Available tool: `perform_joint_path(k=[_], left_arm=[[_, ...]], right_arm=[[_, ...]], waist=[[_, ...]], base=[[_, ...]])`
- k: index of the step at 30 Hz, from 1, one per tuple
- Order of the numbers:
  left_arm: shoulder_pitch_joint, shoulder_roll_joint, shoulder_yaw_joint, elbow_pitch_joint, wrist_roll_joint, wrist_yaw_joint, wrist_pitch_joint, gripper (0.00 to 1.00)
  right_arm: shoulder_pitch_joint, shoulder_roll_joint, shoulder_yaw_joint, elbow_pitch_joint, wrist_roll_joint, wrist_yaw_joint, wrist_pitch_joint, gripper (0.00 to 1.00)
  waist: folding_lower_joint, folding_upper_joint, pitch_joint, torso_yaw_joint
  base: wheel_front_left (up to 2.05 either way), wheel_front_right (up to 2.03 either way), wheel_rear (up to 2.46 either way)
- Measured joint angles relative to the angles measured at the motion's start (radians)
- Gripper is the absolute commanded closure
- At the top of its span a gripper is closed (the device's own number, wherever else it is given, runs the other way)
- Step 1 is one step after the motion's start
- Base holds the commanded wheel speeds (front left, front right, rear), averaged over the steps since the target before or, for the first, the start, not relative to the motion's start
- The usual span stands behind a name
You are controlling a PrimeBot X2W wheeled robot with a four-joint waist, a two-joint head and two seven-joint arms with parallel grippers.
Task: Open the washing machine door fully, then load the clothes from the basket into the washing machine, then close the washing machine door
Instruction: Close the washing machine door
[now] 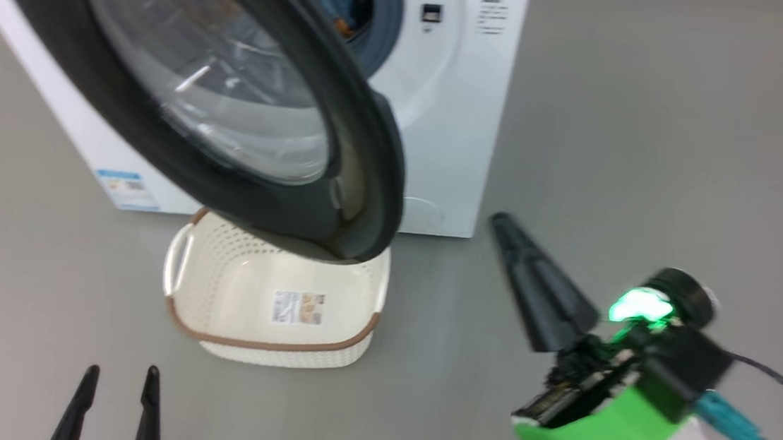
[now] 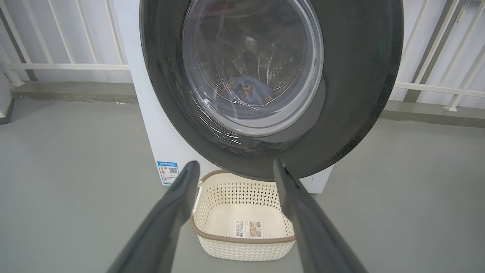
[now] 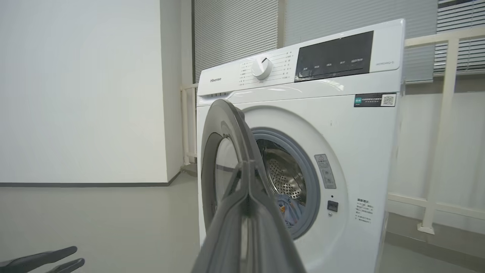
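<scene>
Door-closing step, judging by the layout. The clothes (image 3: 290, 212) are lying inside the drum. The basket (image 1: 280, 355) is sitting empty on the floor, just in front of the washing machine (image 1: 457, 112), under the door's lower rim. The washing machine door (image 1: 218, 91) is hanging partway open, hinged on the robot's left, with its free edge swinging out toward the robot.

Handling guess: the door is looking rigid, fairly heavy, glossy and slippery. The glass bowl is not the place to push. The best contact is probably the black outer ring near the free edge, far from the hinge for leverage. A flat push is likely doing the job, no grasp needed, with a firm last press to click it shut.

Right gripper (image 1: 502, 224) is showing fingers pressed together and holding nothing. It is hovering to the right of the door's free edge, apart from it, tip pointing toward the machine. Left gripper (image 1: 121, 375) is sitting low at lower left, fingers spread, empty, aiming at basket and door.
</scene>
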Motion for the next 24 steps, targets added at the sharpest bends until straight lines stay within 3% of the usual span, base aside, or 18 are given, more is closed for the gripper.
perform_joint_path(k=[14, 24], left_arm=[[-0.060, 0.000, -0.103, -0.006, -0.045, 0.001, 0.000, 0.00], [-0.135, -0.004, -0.171, 0.004, -0.089, 0.009, 0.000, 0.00]], right_arm=[[-0.151, -0.086, 0.246, 0.189, 0.037, 0.000, 0.000, 1.00], [-0.307, -0.120, 0.263, 0.397, 0.058, 0.000, 0.000, 1.00]], waist=[[0.0000, 0.0000, 0.061, 0.156], [0.0000, 0.0000, 0.173, 0.238]], base=[[0.00, 0.00, 0.00], [0.00, 0.00, 0.00]])
